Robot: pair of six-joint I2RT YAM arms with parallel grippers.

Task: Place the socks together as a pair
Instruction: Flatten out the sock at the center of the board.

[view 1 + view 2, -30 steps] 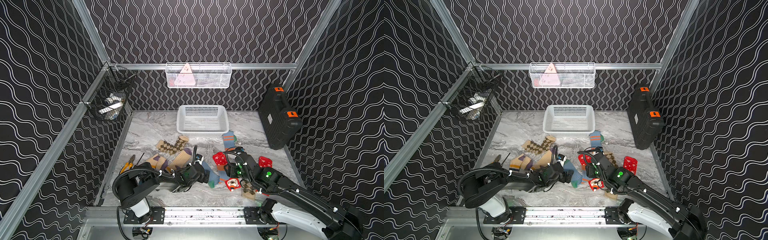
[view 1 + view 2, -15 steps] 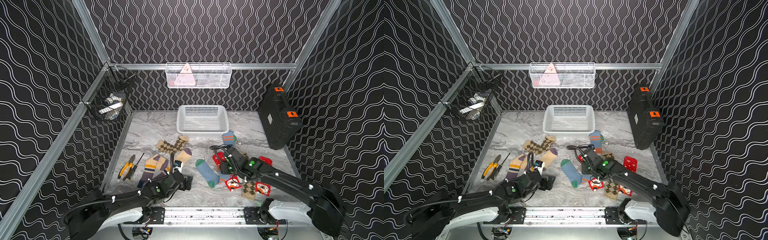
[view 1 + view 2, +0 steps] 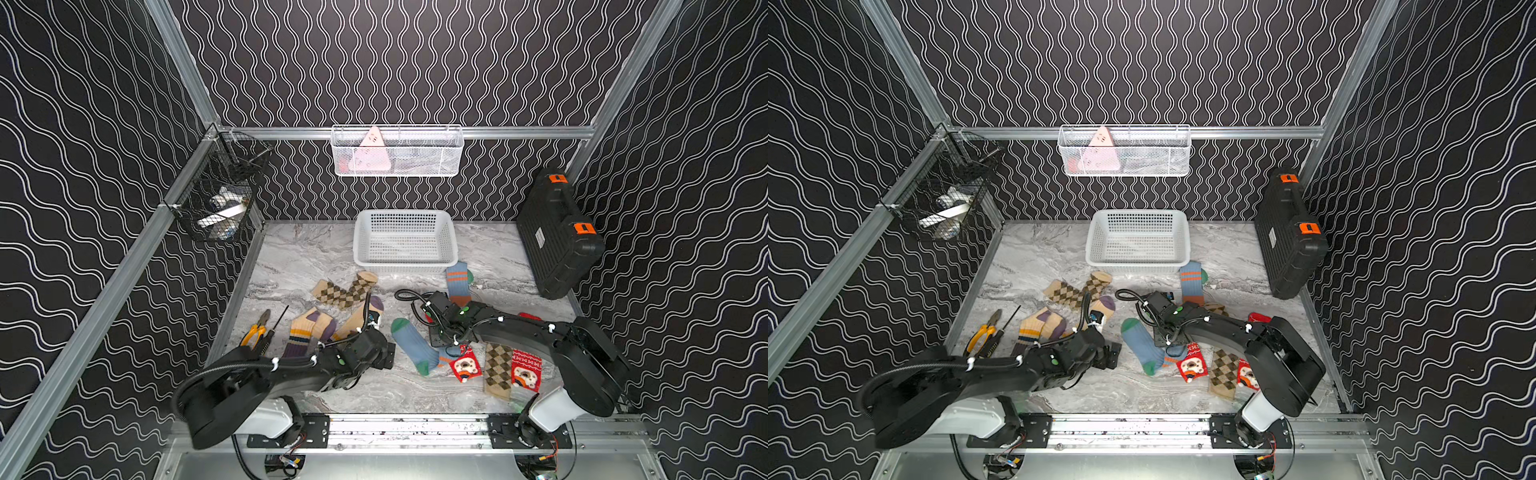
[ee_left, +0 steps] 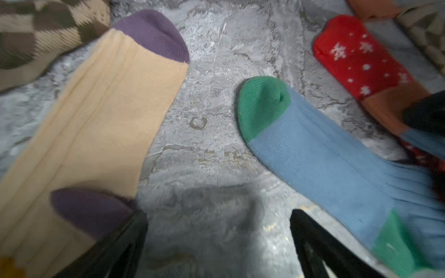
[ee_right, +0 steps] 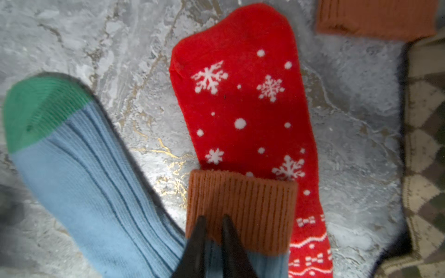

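Two claws: right claw [image 5: 213, 220] pinches the orange cuff [image 5: 240, 207] of a ribbed blue green-toed sock [image 5: 79, 173]; left claw [image 4: 219, 216] gapes empty beside it.

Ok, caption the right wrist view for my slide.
Right claw shut on the orange cuff of the blue sock, which overlaps a red snowflake sock on the marble table.

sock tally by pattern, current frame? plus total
blue orange-striped socks: 2
tan argyle socks: 2
cream-and-purple striped socks: 2
red Christmas socks: 2
total: 8
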